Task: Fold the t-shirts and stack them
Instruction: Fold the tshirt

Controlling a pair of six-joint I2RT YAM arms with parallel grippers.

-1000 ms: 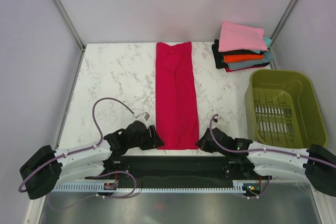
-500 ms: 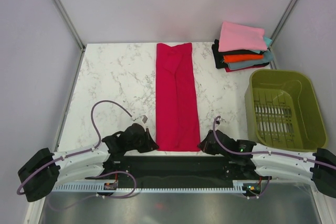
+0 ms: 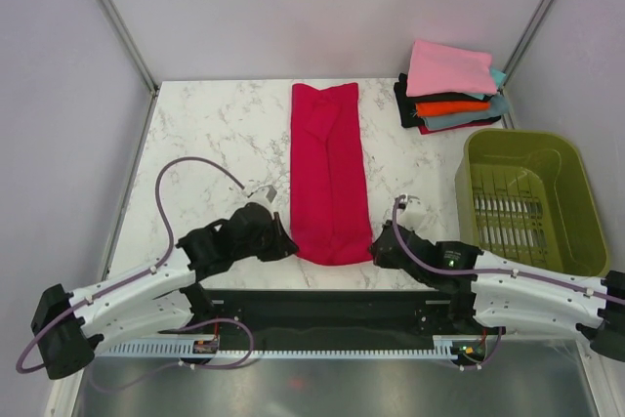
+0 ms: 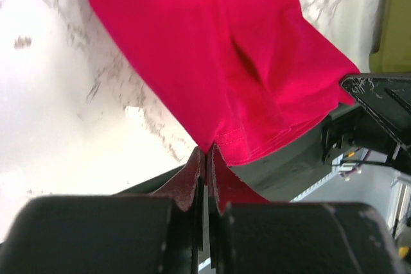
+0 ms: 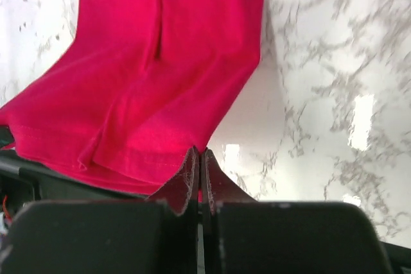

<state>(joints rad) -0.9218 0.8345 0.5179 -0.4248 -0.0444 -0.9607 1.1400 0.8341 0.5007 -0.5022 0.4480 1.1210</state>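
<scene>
A white marble-patterned table (image 3: pixel 215 134) fills a booth of pale lilac walls (image 3: pixel 322 7), and the crimson t-shirt (image 3: pixel 327 163) — folded to a long strip — lies down its middle from the far edge towards the near one. The left jaws are clenched on its near-left hem corner and the right jaws on its near-right corner (each wrist view shows cloth pinched). Wide bare marble shows left of the strip; the right side is tighter — folded t-shirts (image 3: pixel 451 95) stacked at the far-right corner, the olive basket (image 3: pixel 522 136) along the right edge.
</scene>
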